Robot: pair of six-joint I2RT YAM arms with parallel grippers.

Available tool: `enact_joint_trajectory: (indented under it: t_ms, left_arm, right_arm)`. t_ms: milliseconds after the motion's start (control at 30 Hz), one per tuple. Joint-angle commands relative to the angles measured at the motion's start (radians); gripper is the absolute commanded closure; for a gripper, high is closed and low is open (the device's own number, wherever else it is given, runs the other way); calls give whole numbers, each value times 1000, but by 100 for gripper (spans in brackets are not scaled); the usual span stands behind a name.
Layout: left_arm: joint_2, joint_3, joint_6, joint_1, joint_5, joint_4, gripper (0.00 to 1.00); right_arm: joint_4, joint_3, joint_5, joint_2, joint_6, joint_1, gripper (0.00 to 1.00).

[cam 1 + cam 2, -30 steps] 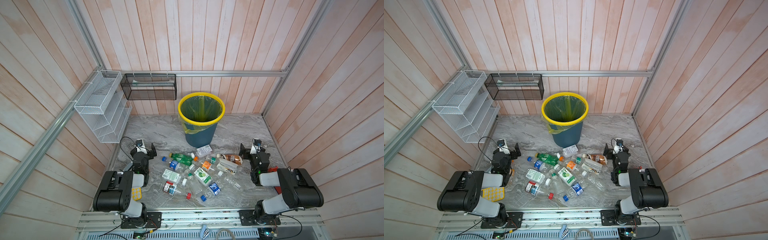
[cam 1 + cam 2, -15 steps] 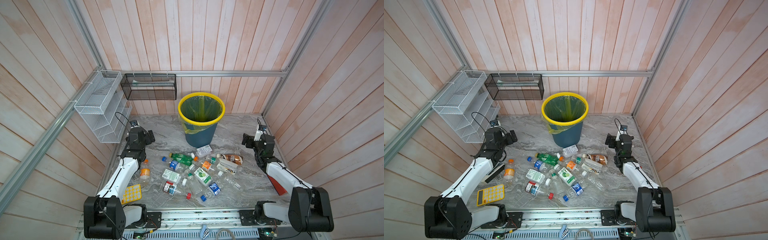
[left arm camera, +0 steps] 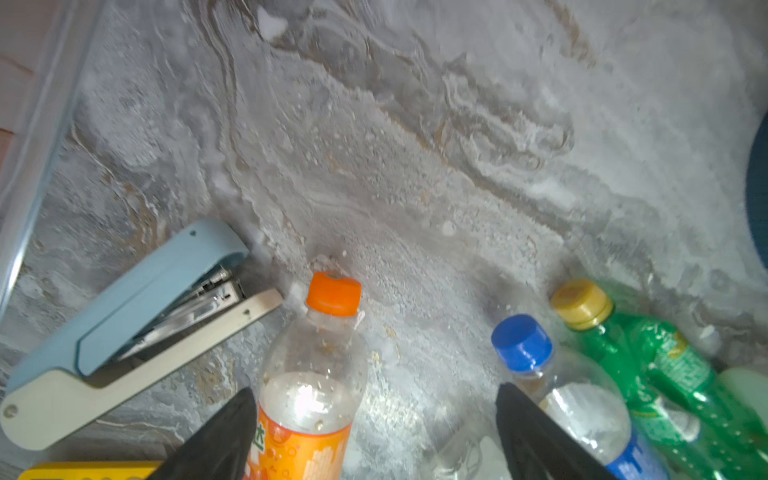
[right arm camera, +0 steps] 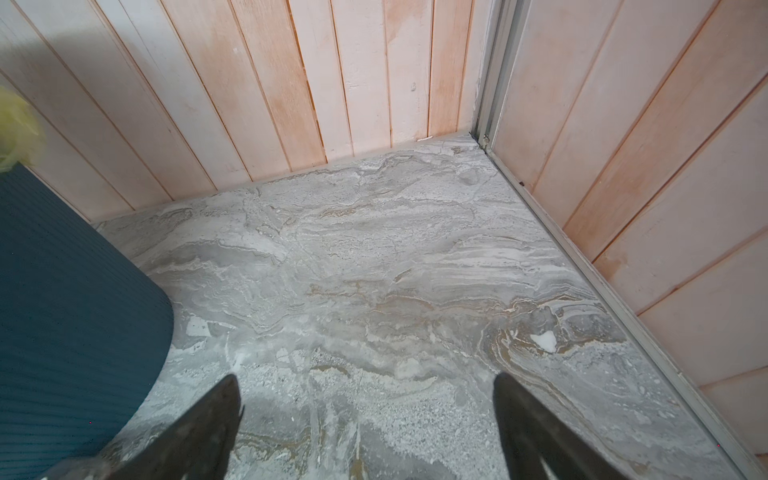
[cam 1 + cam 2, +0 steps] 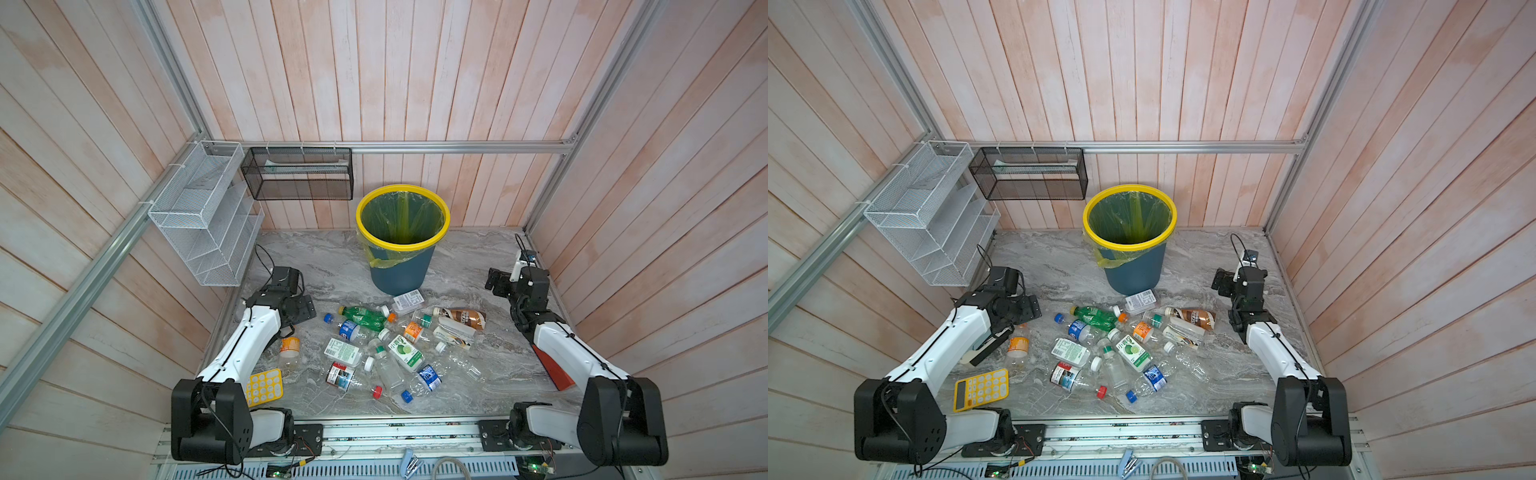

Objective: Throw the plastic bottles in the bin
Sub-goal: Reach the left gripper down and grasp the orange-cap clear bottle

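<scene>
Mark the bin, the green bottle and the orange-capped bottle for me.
bin [image 5: 401, 272]: in a top view, on its blue outer wall.
green bottle [image 5: 366, 317]: in a top view, mid-body.
orange-capped bottle [image 3: 333, 293]: left wrist view, on its cap.

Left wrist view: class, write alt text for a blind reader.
The open left gripper hangs over a marble table, an orange-capped bottle between its jaws. A blue-capped bottle and a green bottle lie beside it, a pale blue stapler opposite.
</scene>
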Motion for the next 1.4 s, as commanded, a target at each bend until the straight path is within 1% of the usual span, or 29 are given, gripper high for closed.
enact_joint_trajectory:
  t_ms: [0,200,400,567,700,900,1033,1167,1267,1367]
  left_arm:
    - [25,-34,-76,-8,22,-41,9]
    - [76,-79,-111,-8,10,-19,9]
    - [77,-111,-110,-9,13,5,10]
    - [92,-138,-101,-12,56,54,16]
    - [127,-145,-89,-14,78,78,17]
    - [154,-146,-82,-16,110,109,32]
    - [111,-133,-93,-16,107,134,43]
    - [5,-90,-131,-14,99,170,48]
    - [-93,-6,-142,-12,49,189,50]
    - [-173,110,-108,-4,-1,249,49]
  right_arm:
    - [11,-5,8,-22,35,-2,5]
    - [-4,-8,17,-39,36,-3,5]
    - [-4,-17,15,-41,56,-3,5]
    - [-6,-15,16,-38,71,-3,5]
    - [-13,-11,22,-39,74,-3,5]
    - [-21,-11,30,-51,79,-3,5]
    - [-25,-21,47,-70,77,-3,5]
    - [-28,-37,90,-101,67,-4,5]
    - [-17,-56,111,-135,70,-10,5]
    - [-4,-74,126,-170,84,-18,5]
